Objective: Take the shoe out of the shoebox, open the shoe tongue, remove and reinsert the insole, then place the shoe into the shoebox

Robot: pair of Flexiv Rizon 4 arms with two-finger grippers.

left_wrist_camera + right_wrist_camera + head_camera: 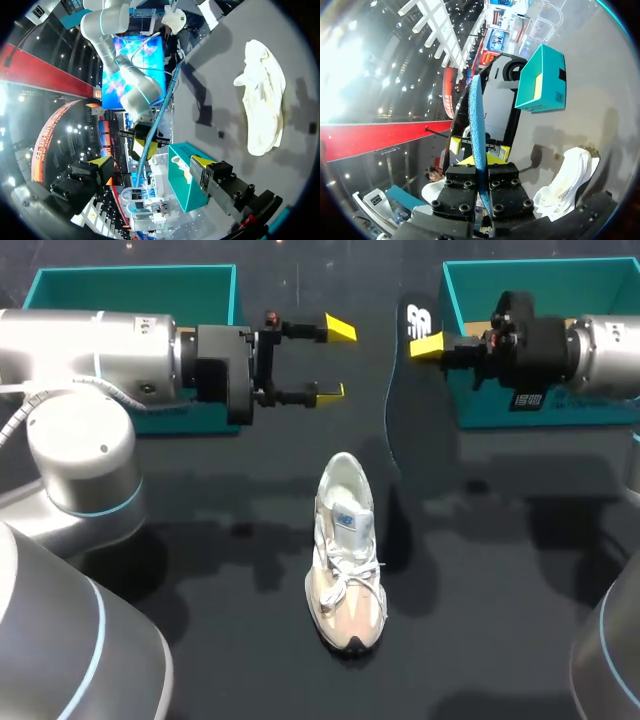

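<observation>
Hanging from the right gripper [428, 345], the dark insole [400, 400] is out of the shoe [347, 550]. It sits beyond the shoe's heel, a little to the shoe's right. Both yellow-tipped fingers press on the insole's two faces near its far end, so this gripper is clamped on it. In the right wrist view the insole shows edge-on as a thin blue blade rising from between the fingers. Its near end comes down close to the shoe's heel, though whether it touches the table [200, 540] is hard to judge from above.

The shoe is white and beige with a blue tab on its tongue. It stands upright on its sole on the dark table, toe towards the robot and heel opening towards the far side. It stands apart from both grippers.

The left gripper [335, 360] hangs beyond the shoe and to its left, facing the right gripper. Its fingers are spread wide and hold nothing.

Two open teal boxes lie further from the shoe. The left teal box [130, 290] is beyond it and well to its left, behind the left arm. The right teal box [580, 410] is beyond the shoe and to its right, behind the right arm. Which is the shoebox and which its lid, I cannot tell.
</observation>
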